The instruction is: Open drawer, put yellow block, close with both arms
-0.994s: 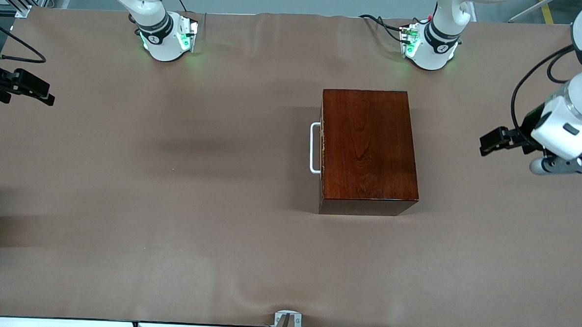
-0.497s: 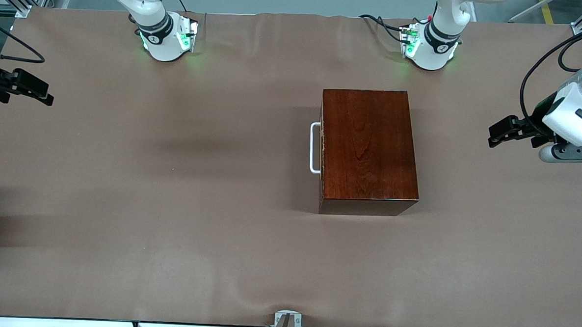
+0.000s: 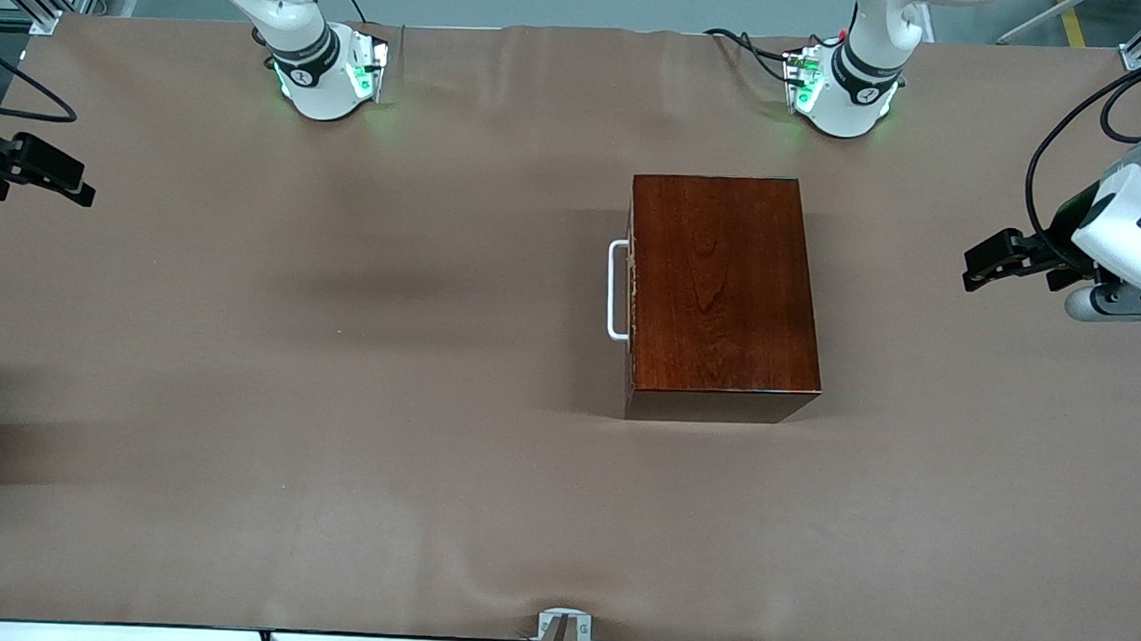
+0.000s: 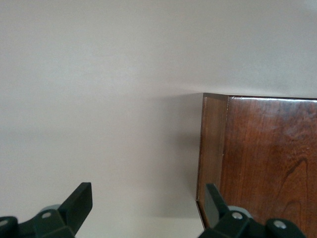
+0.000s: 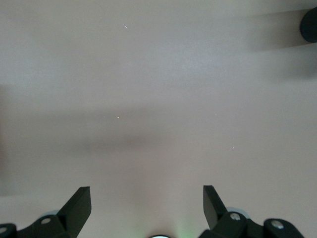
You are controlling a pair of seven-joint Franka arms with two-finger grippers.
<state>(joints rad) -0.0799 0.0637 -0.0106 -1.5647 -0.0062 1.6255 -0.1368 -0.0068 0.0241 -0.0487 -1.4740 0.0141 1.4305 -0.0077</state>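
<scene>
Item 1, wooden box (image 3: pixel 723 293): I am seeing it sitting on the brown desk (image 3: pixel 336 397), nearer the left arm's end. Its drawer is sitting fully pushed in, with only the white handle (image 3: pixel 616 290) showing on the side facing the right arm's end.

Item 2, left gripper (image 3: pixel 987 262): I am holding it over the desk at the left arm's end, well apart from the box. Its jaws are standing wide with nothing between them. In the left wrist view, a corner of the box (image 4: pixel 257 163) is lying just ahead of 1 fingertip (image 4: pixel 214 197).

Item 3, right gripper (image 3: pixel 52 175): I am holding it over the desk's edge at the right arm's end. Its jaws are standing wide, with bare desk (image 5: pixel 158 99) between and ahead of them.

Item 4, yellow block: I am not finding it in any view.
</scene>
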